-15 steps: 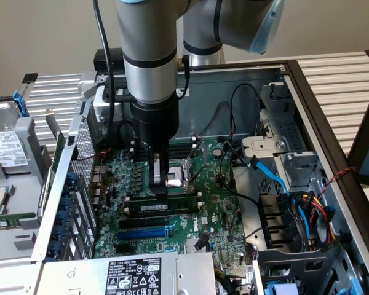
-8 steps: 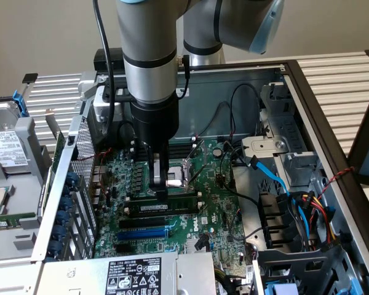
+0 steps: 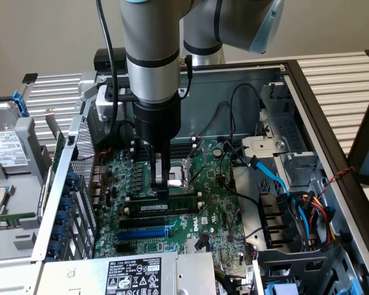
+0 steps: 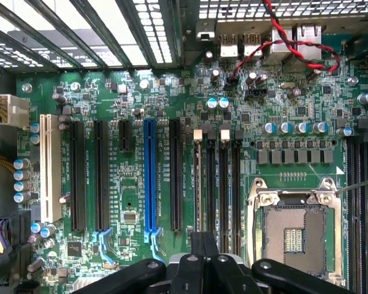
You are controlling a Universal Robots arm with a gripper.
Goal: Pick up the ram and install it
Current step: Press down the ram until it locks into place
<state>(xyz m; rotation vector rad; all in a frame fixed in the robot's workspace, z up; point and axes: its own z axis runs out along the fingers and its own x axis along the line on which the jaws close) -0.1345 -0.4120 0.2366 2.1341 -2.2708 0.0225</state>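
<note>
The open computer case [image 3: 307, 92] spans the exterior view, and the grey arm [image 3: 150, 55] drops from the upper centre of the frame onto the green motherboard [image 3: 218, 206] inside it. At the centre of the frame the ram [image 3: 175, 206] stands on its long edge along the black slots [image 3: 141, 220]. It sits just above the blue slot [image 3: 142, 234] in the picture, with its white label facing the camera. The tool [image 3: 162, 193] is closed tight, its narrow fingers empty above the board.
</note>
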